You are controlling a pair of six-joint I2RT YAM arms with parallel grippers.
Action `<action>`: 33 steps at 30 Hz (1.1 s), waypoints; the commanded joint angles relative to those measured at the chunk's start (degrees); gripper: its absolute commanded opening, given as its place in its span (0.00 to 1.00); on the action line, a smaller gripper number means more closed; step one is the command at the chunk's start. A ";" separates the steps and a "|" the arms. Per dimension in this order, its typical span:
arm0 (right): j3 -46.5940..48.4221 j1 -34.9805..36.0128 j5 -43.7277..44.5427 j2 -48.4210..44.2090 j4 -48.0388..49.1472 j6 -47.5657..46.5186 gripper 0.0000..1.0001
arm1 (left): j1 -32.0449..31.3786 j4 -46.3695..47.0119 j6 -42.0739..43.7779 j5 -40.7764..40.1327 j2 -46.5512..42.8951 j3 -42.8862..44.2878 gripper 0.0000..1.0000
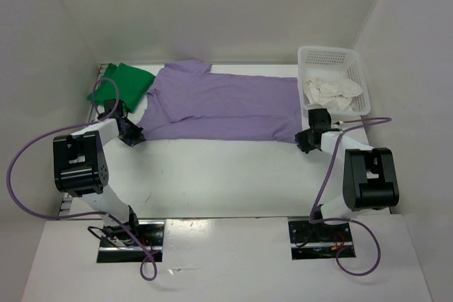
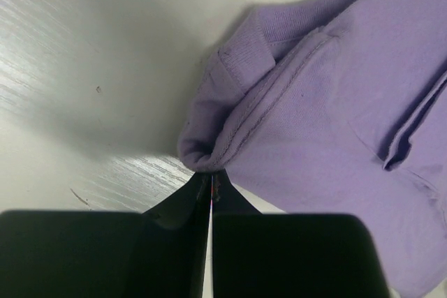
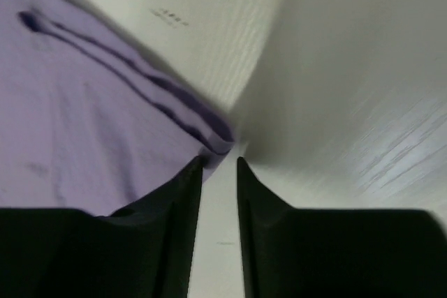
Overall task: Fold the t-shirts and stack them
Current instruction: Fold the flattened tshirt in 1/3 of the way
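Note:
The lavender t-shirt (image 1: 226, 104) lies spread flat across the back of the table, partly folded lengthwise. My left gripper (image 1: 132, 134) is at its near left corner and is shut on a bunched bit of the hem (image 2: 209, 151), pinched at the fingertips. At the shirt's near right corner is my right gripper (image 1: 306, 139). Its jaws stand a little apart with bare table between them, and the cloth's corner (image 3: 216, 141) lies just at the left fingertip (image 3: 195, 167). The green t-shirt (image 1: 124, 84) lies folded at the back left. The cream t-shirt (image 1: 331, 92) sits crumpled in the basket.
A white plastic lattice basket (image 1: 327, 51) stands at the back right against the wall. White walls close in the table at the back and both sides. Purple cables loop beside each arm base.

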 commanded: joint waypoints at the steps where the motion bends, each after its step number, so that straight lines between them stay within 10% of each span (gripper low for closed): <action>1: 1.43 -1.56 3.22 2.87 1.38 0.51 0.26 | 0.34 -0.79 1.71 0.05 -1.74 -0.17 0.02; 9: 1.09 -3.84 3.22 1.94 -2.73 1.03 0.00 | 0.34 -4.55 3.55 0.58 -3.50 -0.69 0.00; 21: -9.46 -10.00 2.52 -24.64 -18.91 -1.43 0.00 | 1.48 -23.52 6.72 -0.39 -19.31 -3.43 0.00; 26: -8.07 -10.00 2.51 -26.03 -18.91 -2.56 0.37 | 1.48 -26.54 5.67 -1.44 -20.63 -1.32 0.81; 27: -7.45 -10.00 2.51 -26.65 -19.52 -2.57 0.40 | 1.48 -27.33 5.67 -1.96 -20.63 -0.79 0.84; 30: -3.76 -10.00 1.90 -27.26 -20.14 -4.76 0.44 | 1.48 -28.74 6.28 -3.55 -22.38 2.11 0.85; 33: -1.12 -8.25 -1.24 -27.88 -18.66 -5.38 0.41 | -1.22 -23.16 6.90 3.36 -22.92 2.39 0.53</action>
